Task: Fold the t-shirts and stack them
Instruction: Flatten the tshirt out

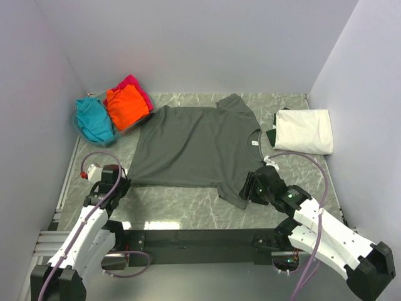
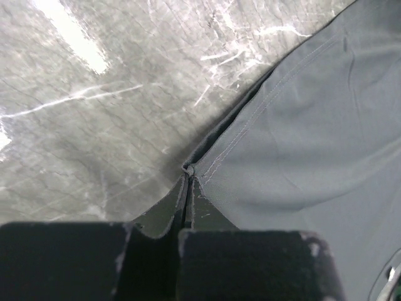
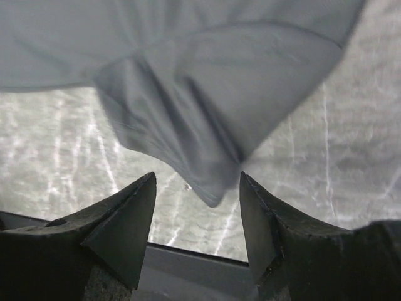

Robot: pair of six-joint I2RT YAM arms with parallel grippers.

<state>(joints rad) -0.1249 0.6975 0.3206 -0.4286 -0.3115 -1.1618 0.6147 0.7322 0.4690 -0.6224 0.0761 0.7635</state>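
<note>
A dark grey t-shirt (image 1: 194, 144) lies spread flat on the marble table, its white neck label (image 1: 255, 143) to the right. My left gripper (image 1: 123, 182) is shut on its near left hem corner; in the left wrist view the stitched corner (image 2: 207, 169) is pinched at the left gripper's (image 2: 188, 177) tips. My right gripper (image 1: 250, 188) stands open at the near sleeve (image 1: 233, 194). In the right wrist view the sleeve's tip (image 3: 210, 188) sits between the spread fingers of the right gripper (image 3: 197, 179), untouched. A folded white t-shirt (image 1: 305, 130) lies at the back right.
Orange (image 1: 125, 105), magenta (image 1: 139, 88) and teal (image 1: 94, 119) t-shirts are heaped in a see-through bin (image 1: 130, 128) at the back left. White walls close in the table on three sides. A black rail (image 1: 200, 238) runs along the near edge.
</note>
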